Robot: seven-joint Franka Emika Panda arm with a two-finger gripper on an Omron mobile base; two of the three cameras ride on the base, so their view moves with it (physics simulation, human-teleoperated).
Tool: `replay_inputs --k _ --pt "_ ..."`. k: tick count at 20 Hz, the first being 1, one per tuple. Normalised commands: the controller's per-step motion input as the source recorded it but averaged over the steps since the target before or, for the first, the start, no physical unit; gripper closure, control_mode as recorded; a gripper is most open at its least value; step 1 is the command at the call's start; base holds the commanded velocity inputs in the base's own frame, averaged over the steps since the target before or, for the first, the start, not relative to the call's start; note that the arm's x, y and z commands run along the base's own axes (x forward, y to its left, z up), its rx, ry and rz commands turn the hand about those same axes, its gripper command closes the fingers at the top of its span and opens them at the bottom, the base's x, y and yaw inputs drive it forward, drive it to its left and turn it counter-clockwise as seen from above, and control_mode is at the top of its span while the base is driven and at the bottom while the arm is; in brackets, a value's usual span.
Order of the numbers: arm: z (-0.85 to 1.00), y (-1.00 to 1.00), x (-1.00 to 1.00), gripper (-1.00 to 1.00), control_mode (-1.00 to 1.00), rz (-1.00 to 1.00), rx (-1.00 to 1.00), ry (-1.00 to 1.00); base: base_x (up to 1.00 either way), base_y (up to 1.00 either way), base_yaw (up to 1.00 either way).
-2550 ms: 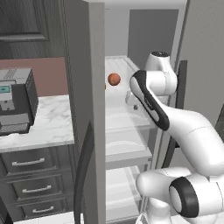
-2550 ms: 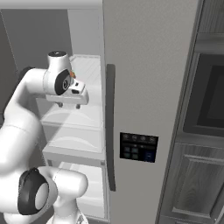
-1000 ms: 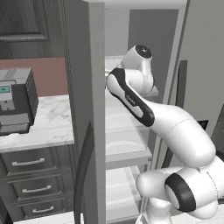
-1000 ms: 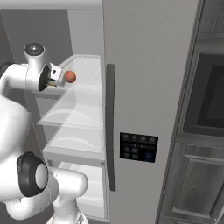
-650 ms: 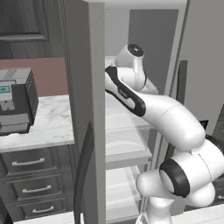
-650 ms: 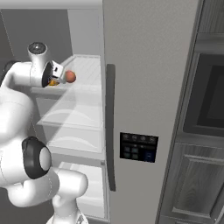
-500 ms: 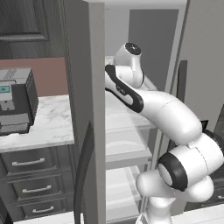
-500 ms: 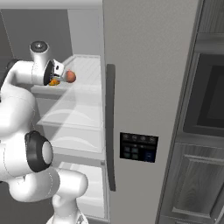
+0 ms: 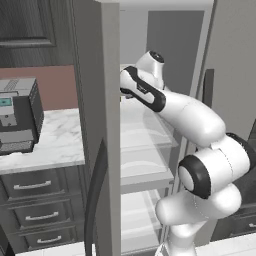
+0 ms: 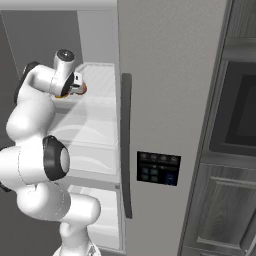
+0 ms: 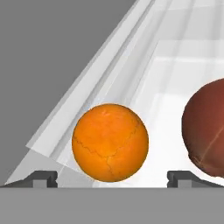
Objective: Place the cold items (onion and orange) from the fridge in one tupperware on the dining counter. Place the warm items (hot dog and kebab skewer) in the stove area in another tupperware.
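Observation:
The orange [image 11: 110, 142] lies on the fridge's upper shelf [image 10: 100, 85], close in front of my gripper [image 11: 114, 178] and between its two spread fingertips [image 11: 43, 178]. The red-brown onion [image 11: 205, 133] sits just to the right of the orange in the hand view, past the right fingertip and cut off by the frame edge. My gripper is open and holds nothing. From the right base view the hand [image 10: 75, 84] reaches into the fridge at that upper shelf and covers most of the fruit. The tupperware, hot dog and kebab skewer are out of view.
The fridge's left door [image 9: 95, 125] stands open beside my arm, and the right door with its dark handle [image 10: 126, 145] is shut. Lower glass shelves [image 9: 142, 165] lie under the arm. A grey appliance [image 9: 17, 117] stands on the marble counter [image 9: 60, 145] left of the fridge.
My arm has swung left and deeper into the fridge's upper shelf, bringing the hand up to the orange and onion. The hand now partly hides the onion in the right base view.

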Motion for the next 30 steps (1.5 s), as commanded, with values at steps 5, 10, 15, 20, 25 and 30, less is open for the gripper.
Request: replay_inputs --k 5,10,15,20,25,30 --pt "-0.14 0.23 0.28 -1.0 -1.0 0.12 0.0 -0.03 0.0 0.0 0.0" --pt "-0.03 0.48 0.24 -1.0 -1.0 0.07 -0.03 -0.04 0.0 0.0 0.0" --pt "-0.48 0.07 0.0 -1.0 -1.0 0.01 -0.11 0.0 0.0 0.0 0.0" --pt "-0.62 0.0 0.0 -1.0 -1.0 0.0 -0.13 0.0 0.0 0.0 0.0" --pt "-0.67 -0.08 0.0 1.0 -1.0 0.0 -0.06 0.0 0.0 0.0 0.0" --pt "-0.54 -0.58 -0.07 1.0 -1.0 0.0 0.0 -0.02 0.0 0.0 0.0"
